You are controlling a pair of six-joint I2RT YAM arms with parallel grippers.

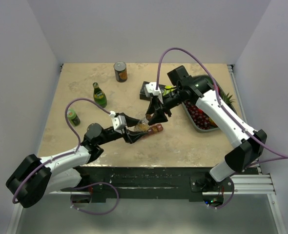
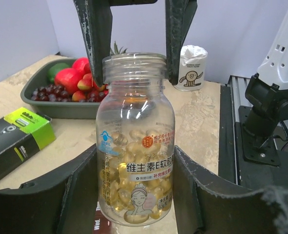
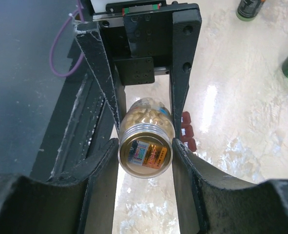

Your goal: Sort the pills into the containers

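Holding the pill bottle point(image 2: 134, 122) clamped around its body, the left gripper point(image 2: 136, 175) keeps it steady well above the table, probably so the lid can be unscrewed. The right gripper point(image 3: 145, 151) seems to pinch the bottle's screw cap, apparently still on.

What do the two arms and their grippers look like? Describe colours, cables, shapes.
The left arm and right arm have white shells and black joints. A purple cable loops along each, and a small white block sits at each wrist. The left gripper and right gripper are black, each with two flat fingers.
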